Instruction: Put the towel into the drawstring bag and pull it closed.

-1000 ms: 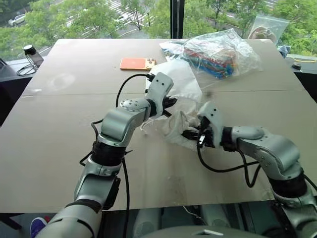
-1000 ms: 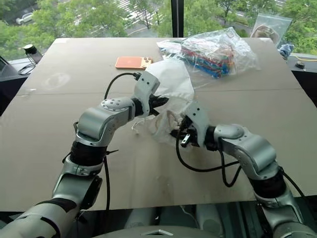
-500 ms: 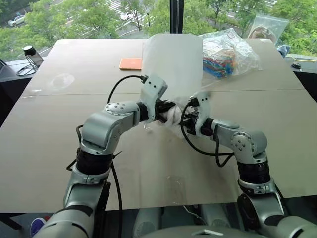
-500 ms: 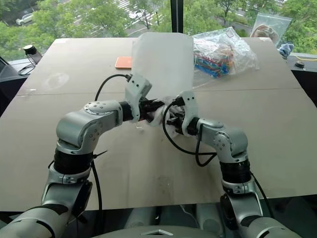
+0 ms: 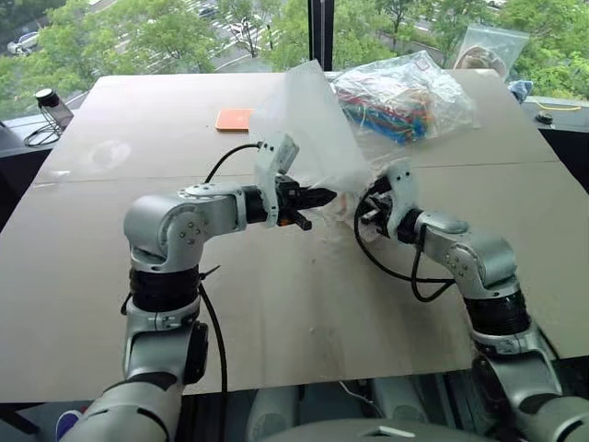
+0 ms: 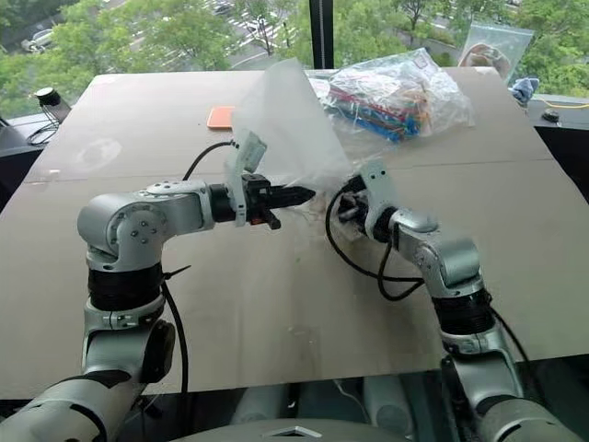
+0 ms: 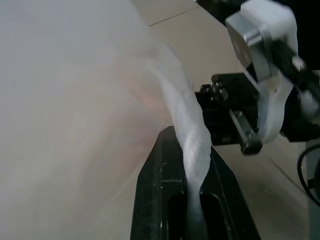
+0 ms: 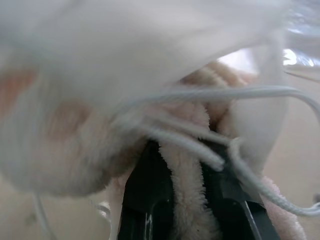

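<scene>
The drawstring bag (image 5: 308, 129) is a thin white translucent sack held up above the table's middle, fanning upward. My left gripper (image 5: 317, 196) points right and is shut on the bag's rolled edge (image 7: 192, 125). Just to its right, my right gripper (image 5: 368, 207) is shut on the towel (image 8: 187, 210), a fluffy off-white cloth bunched between its fingers. The bag's fabric hangs over the towel, and white cords (image 8: 240, 92) cross in front of it. Whether the towel is inside the bag's mouth I cannot tell.
A clear plastic bag of colourful items (image 5: 405, 97) lies at the back right of the table, close behind the held sack. An orange flat object (image 5: 233, 119) lies at the back centre. A small dark item (image 5: 51, 106) stands off the table's left edge.
The bag has been lifted off the table and now stands up in the air. My left gripper rose, drew back and rolled its wrist. My right gripper moved forward with the towel.
</scene>
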